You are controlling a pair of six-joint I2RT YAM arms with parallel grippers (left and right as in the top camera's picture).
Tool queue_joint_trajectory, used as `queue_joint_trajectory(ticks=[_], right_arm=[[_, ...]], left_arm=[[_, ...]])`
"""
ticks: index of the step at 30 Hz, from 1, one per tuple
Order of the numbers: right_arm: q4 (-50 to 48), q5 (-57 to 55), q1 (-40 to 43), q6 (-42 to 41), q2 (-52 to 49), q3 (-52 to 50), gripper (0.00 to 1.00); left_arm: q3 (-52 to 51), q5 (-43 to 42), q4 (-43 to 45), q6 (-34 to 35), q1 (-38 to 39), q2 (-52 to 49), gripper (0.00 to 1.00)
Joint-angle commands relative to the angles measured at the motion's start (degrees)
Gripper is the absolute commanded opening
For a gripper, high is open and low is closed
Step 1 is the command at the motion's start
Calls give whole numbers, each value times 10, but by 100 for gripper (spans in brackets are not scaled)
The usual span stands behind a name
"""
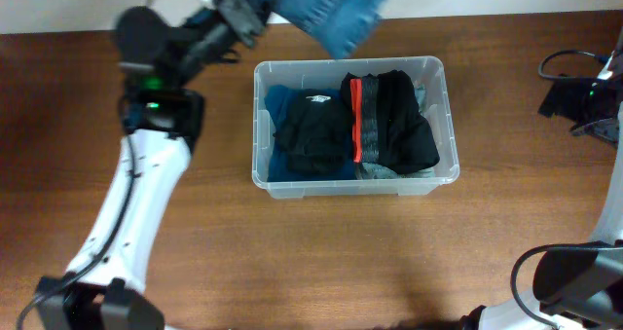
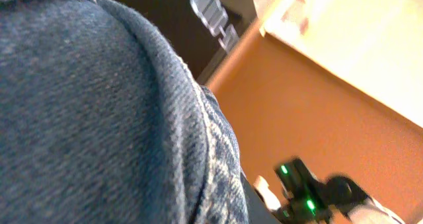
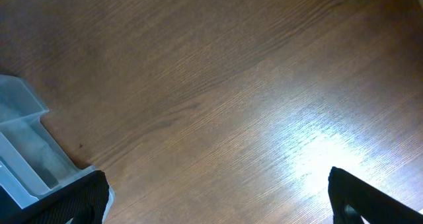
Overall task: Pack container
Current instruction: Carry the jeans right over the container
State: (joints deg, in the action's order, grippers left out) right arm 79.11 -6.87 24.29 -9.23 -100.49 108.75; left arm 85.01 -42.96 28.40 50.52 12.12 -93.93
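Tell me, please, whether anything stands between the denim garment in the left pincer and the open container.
Nothing visible does. The denim garment hangs from the left pincer near the far rim of the container, which has no lid. Folded black clothes already lie inside, so it would likely land on them.

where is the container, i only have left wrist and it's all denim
Observer: On overhead the container sits mid-table. The denim garment hangs from the left gripper over its far rim.
Operator: is there room in it
Observer: Not much, I think. A black garment with a white logo and a black garment with a red stripe cover most of it, lying on a blue garment.
Operator: right arm in the way
Observer: No. The right gripper is open over bare table, beside a corner of the container.
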Motion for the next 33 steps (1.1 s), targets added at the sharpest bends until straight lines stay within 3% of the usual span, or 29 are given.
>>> queue_joint_trajectory(ticks=[1,15,33], right_arm=[[0,-7,2,-7,-2,-1,98],[0,-7,2,-7,-2,-1,98],[0,-7,2,-7,-2,-1,98]], left_arm=[[32,-31,29,-32,54,-31,1],[32,-234,66,-41,95,-125,1],[61,-206,116,-43,124,-131,1]])
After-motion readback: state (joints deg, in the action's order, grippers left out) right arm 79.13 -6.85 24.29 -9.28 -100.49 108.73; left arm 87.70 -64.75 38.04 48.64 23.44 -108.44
